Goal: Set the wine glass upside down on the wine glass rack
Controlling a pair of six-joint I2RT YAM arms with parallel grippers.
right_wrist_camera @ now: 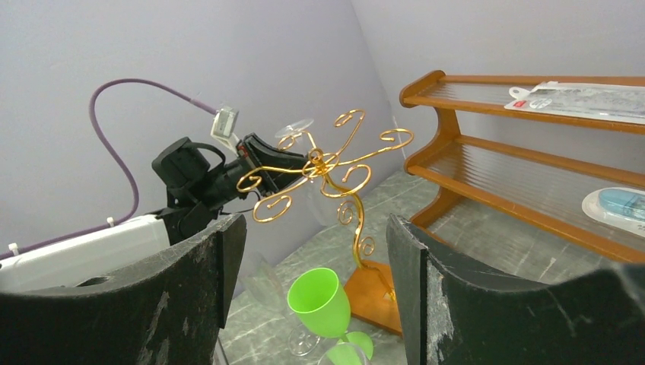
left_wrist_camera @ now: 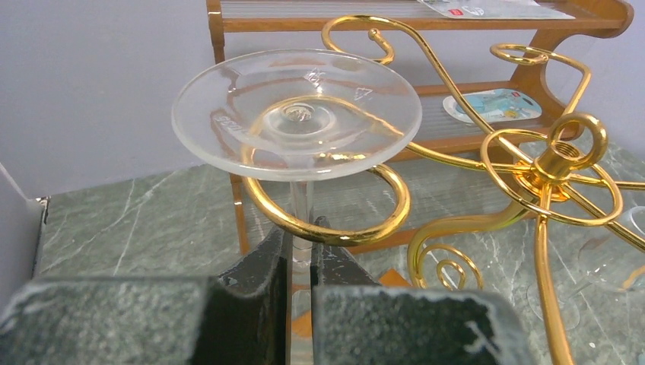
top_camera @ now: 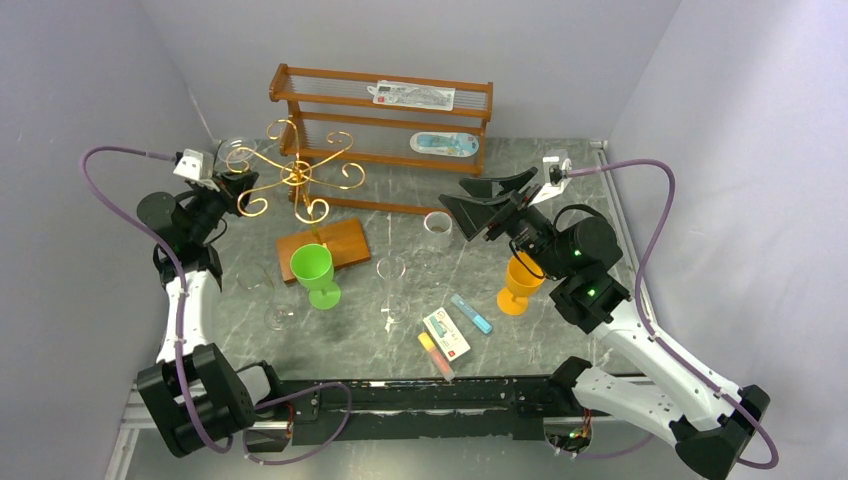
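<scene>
The wine glass rack [top_camera: 297,175] is a gold wire stand with curled arms on a small wooden base [top_camera: 335,245]. My left gripper [top_camera: 225,188] is shut on the stem of a clear wine glass [left_wrist_camera: 302,217] held upside down. Its round foot [left_wrist_camera: 297,114] is on top, just above a gold curl [left_wrist_camera: 342,232], and the stem passes down through that curl. The left fingers [left_wrist_camera: 262,270] pinch the stem just below the curl. The bowl is hidden below them. My right gripper [top_camera: 480,205] is open and empty, raised right of the rack. The rack also shows in the right wrist view [right_wrist_camera: 327,171].
A two-tier wooden shelf [top_camera: 385,110] stands behind the rack. A green glass [top_camera: 315,272], an orange glass [top_camera: 518,283] and clear glasses [top_camera: 390,285] [top_camera: 437,225] [top_camera: 265,290] stand on the table. Small packets [top_camera: 447,333] lie near the front edge.
</scene>
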